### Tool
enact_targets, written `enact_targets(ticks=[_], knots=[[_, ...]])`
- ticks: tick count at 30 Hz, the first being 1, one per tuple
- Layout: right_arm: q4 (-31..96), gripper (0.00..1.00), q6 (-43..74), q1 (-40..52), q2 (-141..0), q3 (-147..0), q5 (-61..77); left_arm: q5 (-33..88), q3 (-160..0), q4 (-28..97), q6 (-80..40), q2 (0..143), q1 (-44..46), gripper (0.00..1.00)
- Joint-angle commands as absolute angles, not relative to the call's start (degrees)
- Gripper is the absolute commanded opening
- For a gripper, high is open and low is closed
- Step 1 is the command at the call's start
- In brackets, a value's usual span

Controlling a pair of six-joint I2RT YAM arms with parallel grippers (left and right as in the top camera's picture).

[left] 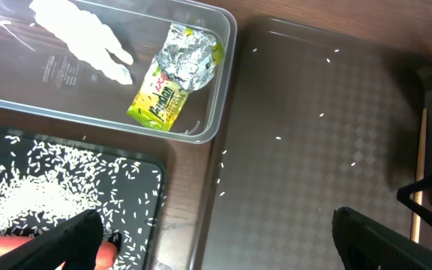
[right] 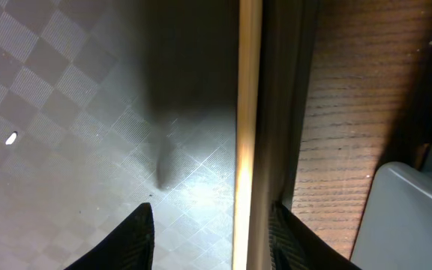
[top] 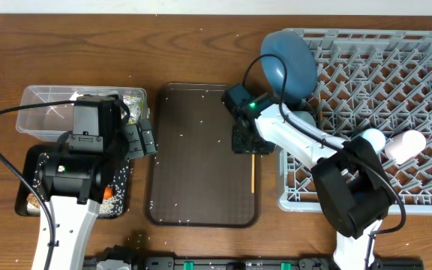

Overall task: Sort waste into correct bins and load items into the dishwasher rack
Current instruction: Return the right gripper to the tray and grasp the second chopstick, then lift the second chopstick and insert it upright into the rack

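Chopsticks (right: pixel 247 135): thin, stiff, very light wood, probably smooth enough to roll or slip. Lying flat along the 3 o'clock rim of brown serving tray (top: pixel 201 150), near dishwasher rack (top: pixel 298 199). Best pinched across the middle, low to the tray. Right claw (right: pixel 212 225) pointing straight down, moderately open, straddling them. Left claw (left: pixel 216 225) spread wide and empty, at 9 o'clock of the tray.
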State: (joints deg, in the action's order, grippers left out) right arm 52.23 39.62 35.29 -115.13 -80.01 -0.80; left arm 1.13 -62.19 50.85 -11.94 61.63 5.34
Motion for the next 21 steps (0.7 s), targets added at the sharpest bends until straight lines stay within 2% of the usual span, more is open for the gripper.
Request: enact_targets(ticks=[1, 14, 16, 19, 21], knots=[[51.6, 0.41, 39.4, 35.0, -115.9, -79.8, -1.0, 0.6, -63.4, 51.0, -11.6, 61.4, 5.1, 0.98], [49.8, 0.28, 38.4, 34.8, -118.1, -79.8, 1.6, 0.6, -63.4, 51.0, -11.6, 61.4, 5.1, 0.98], [49.2, 0.2, 37.3, 35.3, -118.1, -79.8, 2.0, 0.6, -63.3, 51.0, -11.6, 61.4, 5.1, 0.98], [49.0, 0.01, 37.2, 35.4, -118.0, -79.9, 2.0, 0.6, -63.4, 51.0, -11.6, 61.4, 5.1, 0.98], [49.0, 0.01, 36.5, 35.4, -117.6, -80.4, 2.0, 0.6, -63.4, 51.0, -11.6, 61.4, 5.1, 0.98]])
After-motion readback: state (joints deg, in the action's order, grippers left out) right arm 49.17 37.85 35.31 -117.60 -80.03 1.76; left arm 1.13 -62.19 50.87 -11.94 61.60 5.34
